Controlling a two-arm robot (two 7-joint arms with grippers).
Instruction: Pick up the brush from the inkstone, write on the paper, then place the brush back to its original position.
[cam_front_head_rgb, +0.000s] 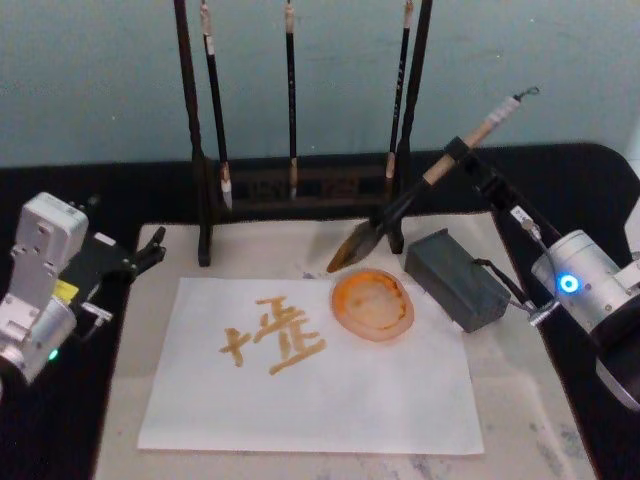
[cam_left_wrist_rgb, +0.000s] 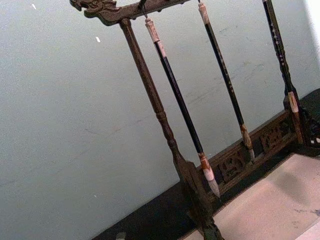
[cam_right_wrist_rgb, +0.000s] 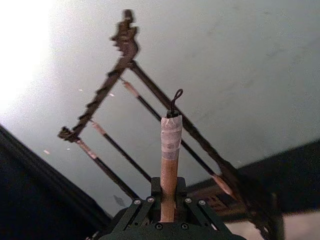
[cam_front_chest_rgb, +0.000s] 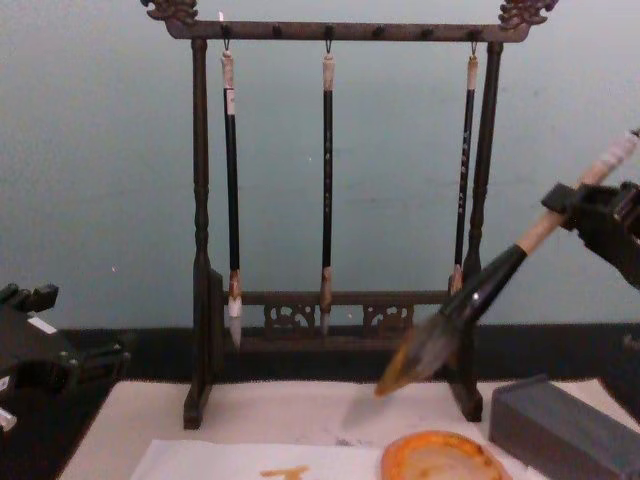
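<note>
Right gripper (cam_front_head_rgb: 462, 152): fingers clamped on thick tan-and-black calligraphy brush (cam_front_head_rgb: 400, 210) | chest view: tilted bristles clear of round orange inkstone (cam_front_chest_rgb: 440, 458) | head view: white paper (cam_front_head_rgb: 300, 400) bears orange characters (cam_front_head_rgb: 275, 340) | left gripper (cam_front_head_rgb: 145, 252): fingers apart, parked left.

Brush rack (cam_front_chest_rgb: 340, 300) along the far side, grey block (cam_front_head_rgb: 458, 278) just right of inkstone (cam_front_head_rgb: 372, 304), near paper (cam_front_head_rgb: 320, 400) bare

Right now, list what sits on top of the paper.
Orange brush strokes and the inkstone, near its far edge, sit on the paper. The brush, in the right gripper, is held off it. Any marks beneath the inkstone are covered.
</note>
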